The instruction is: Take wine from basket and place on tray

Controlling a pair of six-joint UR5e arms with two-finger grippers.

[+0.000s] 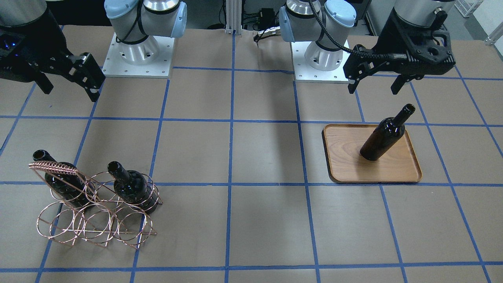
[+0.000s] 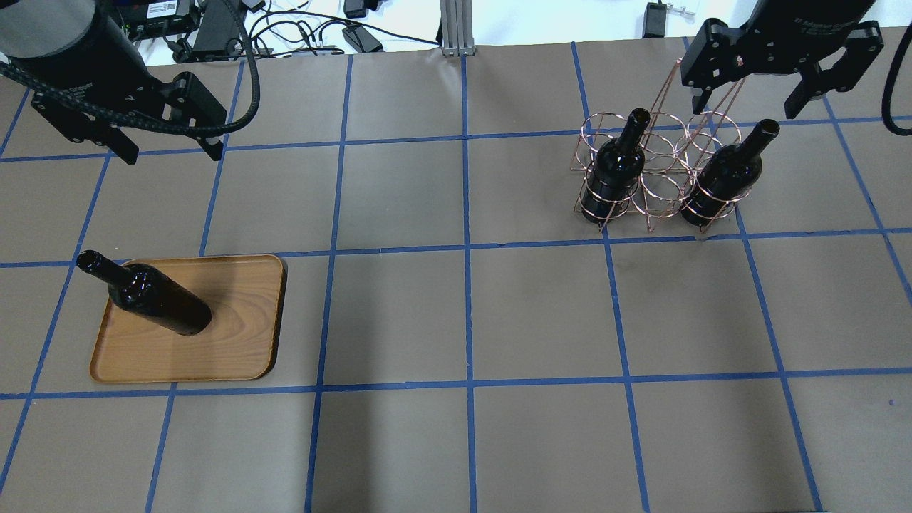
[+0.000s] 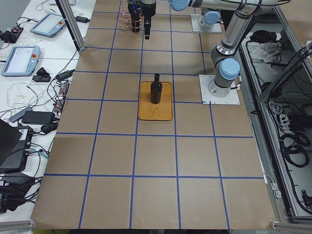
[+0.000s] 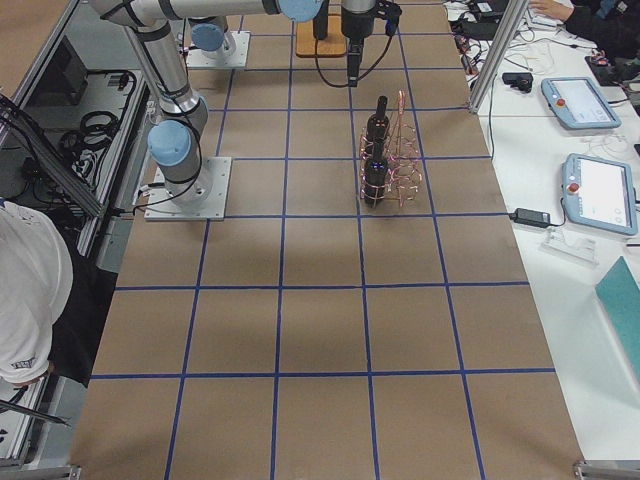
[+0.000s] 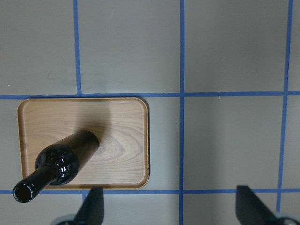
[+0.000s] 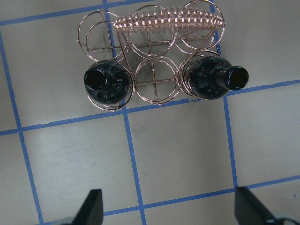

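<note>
One wine bottle (image 1: 383, 135) stands upright on the wooden tray (image 1: 346, 165); it also shows in the overhead view (image 2: 153, 299) and the left wrist view (image 5: 65, 164). My left gripper (image 1: 373, 88) hangs open and empty above the table just behind the tray (image 2: 235, 335), well above the bottle. Two more bottles (image 2: 614, 171) (image 2: 723, 178) stand in the end rings of the copper wire basket (image 6: 173, 21). My right gripper (image 2: 748, 103) is open and empty, high above the basket (image 1: 55, 167). In the right wrist view both bottle mouths (image 6: 98, 78) (image 6: 236, 77) show from above.
The table is brown paper with a blue tape grid. The two arm bases (image 1: 139, 51) (image 1: 320, 59) stand at the robot's edge. Tablets and cables lie on side desks (image 4: 600, 190). A person's hand and sleeve show at a side desk in the exterior right view.
</note>
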